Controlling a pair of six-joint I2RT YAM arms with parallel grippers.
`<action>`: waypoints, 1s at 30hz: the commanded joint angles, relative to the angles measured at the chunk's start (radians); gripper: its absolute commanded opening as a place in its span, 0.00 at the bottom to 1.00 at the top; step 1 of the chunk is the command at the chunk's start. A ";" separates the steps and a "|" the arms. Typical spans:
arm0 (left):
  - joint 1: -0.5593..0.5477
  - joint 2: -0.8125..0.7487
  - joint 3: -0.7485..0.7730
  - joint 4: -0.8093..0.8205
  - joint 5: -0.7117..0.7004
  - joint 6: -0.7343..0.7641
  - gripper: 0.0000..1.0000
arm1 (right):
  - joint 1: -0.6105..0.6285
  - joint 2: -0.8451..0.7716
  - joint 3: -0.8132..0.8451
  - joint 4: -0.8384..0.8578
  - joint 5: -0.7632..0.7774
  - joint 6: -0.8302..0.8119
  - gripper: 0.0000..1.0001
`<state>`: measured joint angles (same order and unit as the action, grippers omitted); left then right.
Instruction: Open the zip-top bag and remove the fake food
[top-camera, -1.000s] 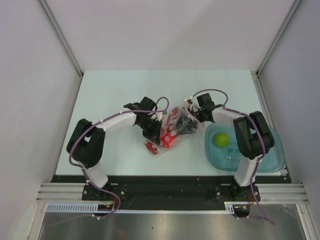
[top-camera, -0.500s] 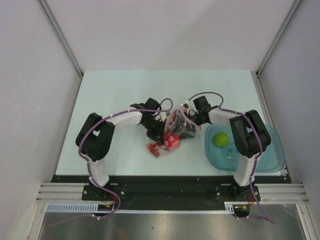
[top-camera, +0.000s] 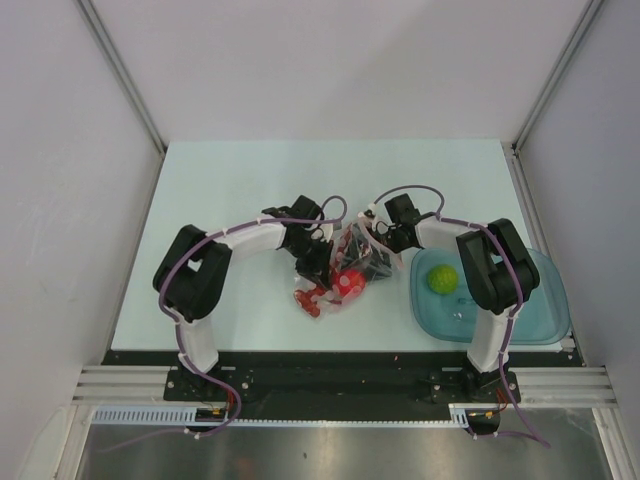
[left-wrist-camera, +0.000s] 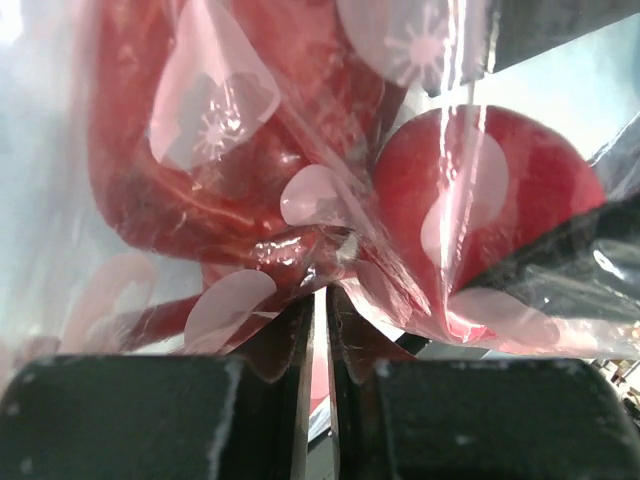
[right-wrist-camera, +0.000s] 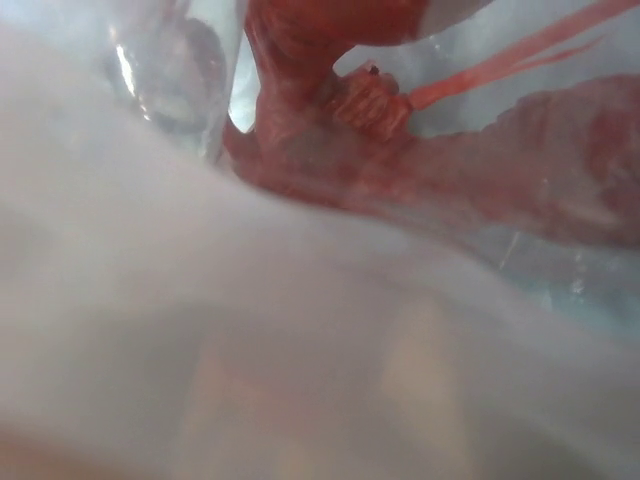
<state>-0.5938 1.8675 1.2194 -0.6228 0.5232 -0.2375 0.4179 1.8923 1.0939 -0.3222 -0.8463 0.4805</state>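
Note:
The zip-top bag (top-camera: 345, 262) lies crumpled at the table's middle between my two grippers. Inside it are the small round red fruit (top-camera: 351, 283) and the red lobster (top-camera: 311, 297). My left gripper (top-camera: 319, 262) is at the bag's left side. In the left wrist view its jaws (left-wrist-camera: 320, 310) are pinched on a fold of the bag (left-wrist-camera: 330, 240), with the red fruit (left-wrist-camera: 500, 190) and lobster (left-wrist-camera: 190, 170) just beyond. My right gripper (top-camera: 376, 252) is at the bag's right side. Its view is veiled by blurred plastic; only the lobster (right-wrist-camera: 420, 160) shows. The lime-green ball (top-camera: 442, 278) sits in the tray.
The translucent teal-blue tray (top-camera: 530, 320) stands at the near right, beside the right arm. White walls close in the table on the left, back and right.
The left arm has swung right and closer to the bag. The bag has bunched up and the red fruit has shifted right. The right gripper has edged left.

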 joint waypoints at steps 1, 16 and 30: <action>-0.004 0.021 0.025 0.064 -0.019 -0.011 0.13 | 0.024 -0.004 -0.023 -0.057 -0.045 -0.063 1.00; -0.004 0.041 0.026 0.060 -0.029 -0.016 0.12 | -0.014 -0.051 -0.008 -0.109 0.041 -0.065 0.51; -0.005 0.032 -0.023 0.052 -0.063 -0.002 0.11 | -0.113 -0.183 0.057 -0.185 0.248 -0.063 0.27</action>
<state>-0.5976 1.8919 1.2182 -0.5961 0.5182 -0.2543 0.3191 1.7691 1.0893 -0.4553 -0.6945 0.4343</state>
